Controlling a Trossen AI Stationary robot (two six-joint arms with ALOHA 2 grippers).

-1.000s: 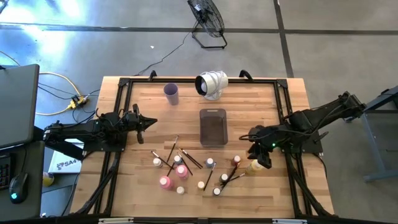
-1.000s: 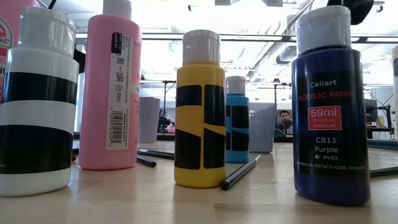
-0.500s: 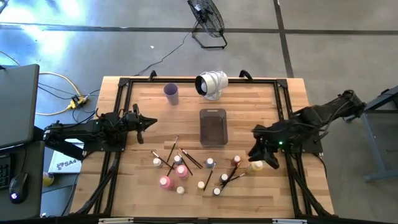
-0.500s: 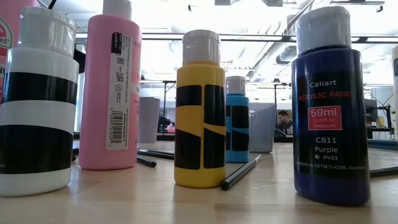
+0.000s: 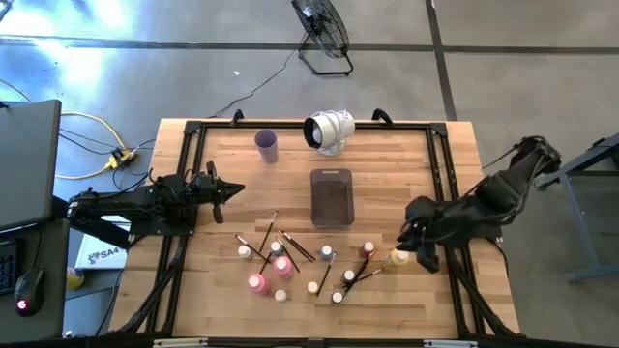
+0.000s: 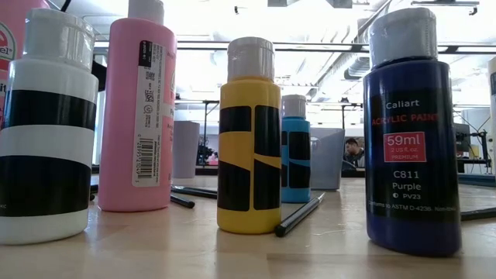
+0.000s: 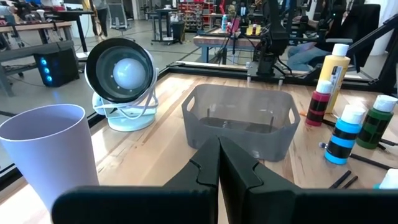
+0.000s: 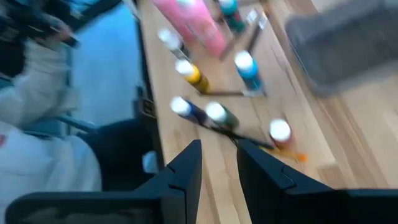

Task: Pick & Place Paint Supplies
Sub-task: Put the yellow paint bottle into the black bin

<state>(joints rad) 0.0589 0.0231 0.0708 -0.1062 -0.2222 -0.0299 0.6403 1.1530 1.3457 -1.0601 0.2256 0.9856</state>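
Observation:
The paint bottles stand in a loose cluster near the table's near edge: pink ones (image 5: 256, 282), a yellow one (image 5: 395, 259) and small white-capped ones (image 5: 327, 253). Thin brushes (image 5: 269, 230) lie flat among them. The low view shows a pink bottle (image 6: 139, 116), a yellow bottle (image 6: 248, 139) and a purple bottle (image 6: 411, 139) upright on the wood. My right gripper (image 5: 414, 240) (image 8: 219, 162) hovers open just right of the yellow bottle and touches nothing. My left gripper (image 5: 232, 188) (image 7: 219, 163) waits shut at the table's left side.
A clear grey tray (image 5: 332, 196) sits in the table's middle, with a lilac cup (image 5: 267, 145) and a white round lamp (image 5: 329, 130) near the far edge. Black frame rails (image 5: 440, 164) run along the table's sides. Bare wood lies between the tray and the left gripper.
My right gripper has drawn back a little toward the table's right edge and turned, its arm swinging outward. A dark part that stood above the purple bottle in the low view is gone. The bottles and brushes have not moved.

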